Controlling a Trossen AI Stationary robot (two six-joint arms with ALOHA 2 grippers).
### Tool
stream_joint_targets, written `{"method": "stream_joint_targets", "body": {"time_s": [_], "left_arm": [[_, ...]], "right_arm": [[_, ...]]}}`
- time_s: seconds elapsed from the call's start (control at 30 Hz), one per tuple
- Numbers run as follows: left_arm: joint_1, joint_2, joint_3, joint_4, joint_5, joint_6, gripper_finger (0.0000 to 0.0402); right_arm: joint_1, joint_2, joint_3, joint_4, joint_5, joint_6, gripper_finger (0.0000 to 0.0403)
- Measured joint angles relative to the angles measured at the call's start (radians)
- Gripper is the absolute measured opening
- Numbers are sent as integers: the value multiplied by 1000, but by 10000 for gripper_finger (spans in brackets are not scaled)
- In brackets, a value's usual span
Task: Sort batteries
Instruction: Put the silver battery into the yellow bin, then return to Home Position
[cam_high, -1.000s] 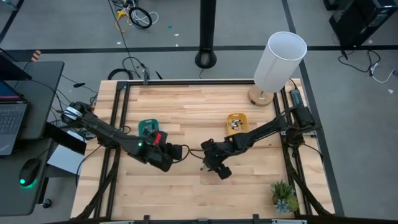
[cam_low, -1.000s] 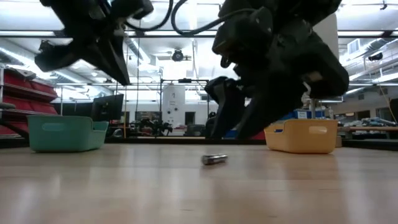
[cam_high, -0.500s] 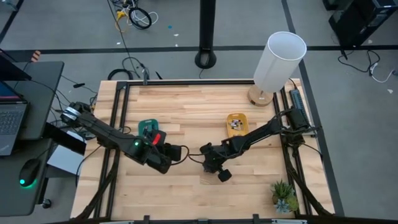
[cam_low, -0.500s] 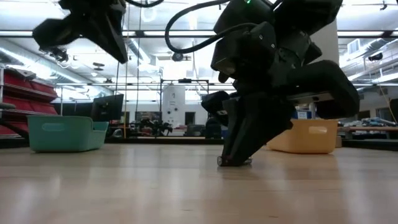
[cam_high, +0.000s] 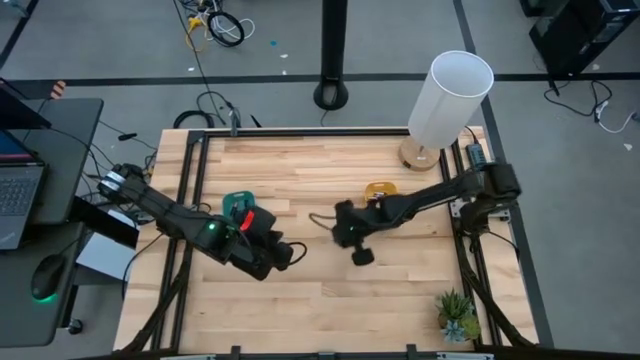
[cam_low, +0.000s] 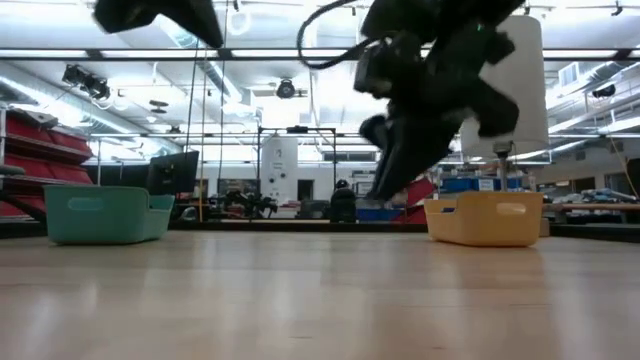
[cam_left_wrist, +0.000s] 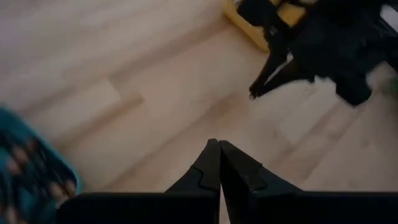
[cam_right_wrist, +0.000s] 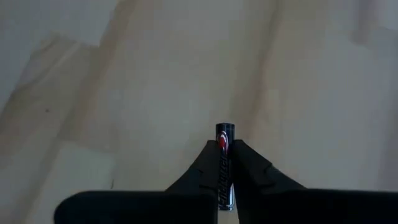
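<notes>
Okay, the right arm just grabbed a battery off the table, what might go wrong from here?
The right gripper pinches the battery lengthwise between narrow fingertips, one end poking out beyond them; such a thin grip might let it slip or swing loose while it is carried above the table.

The yellow tray is small and partly hidden under the right arm in the high view, so a release slightly off could land the battery outside it.

The left gripper hangs shut near the green tray, close enough to cross paths.

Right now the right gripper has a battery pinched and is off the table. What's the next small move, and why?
Probably carry it over the yellow tray. The right gripper is shut on the battery, lifted clear of the tabletop, with that tray close beside the arm. The left gripper is shut, empty, near the green tray.
</notes>
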Motion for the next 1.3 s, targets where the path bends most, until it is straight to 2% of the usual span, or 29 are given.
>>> {"method": "stream_joint_targets", "body": {"time_s": [0.17, 0.37, 0.43, 0.53, 0.77, 0.83, 0.93, 1.07, 1.2, 1.3], "left_arm": [[22, 0, 22, 32, -89, 204, 15], [43, 0, 22, 117, -99, 357, 15], [43, 0, 22, 139, -98, 401, 15], [43, 0, 22, 165, -89, 475, 15], [43, -25, 23, 145, -83, 726, 15], [43, -46, 39, 134, -136, 758, 15], [43, -76, 82, 129, -269, 753, 15], [40, -115, 139, 97, -385, 825, 15], [22, -168, 167, 3, -459, 838, 15], [-16, -226, 167, -99, -560, 802, 15]], "right_arm": [[-83, -155, 1, -178, 55, 86, 22], [-183, -315, -5, -453, 198, 258, 33], [-218, -356, -33, -463, 212, 280, 41], [-254, -391, -89, -450, 167, 324, 50], [-259, -417, -136, -477, 141, 463, 78], [-257, -429, -117, -506, 119, 488, 92], [-257, -470, -95, -510, 85, 510, 108], [-255, -574, -88, -512, 86, 596, 109], [-197, -757, -88, -476, 103, 646, 91], [-135, -929, -121, -402, 183, 674, 70]]}}
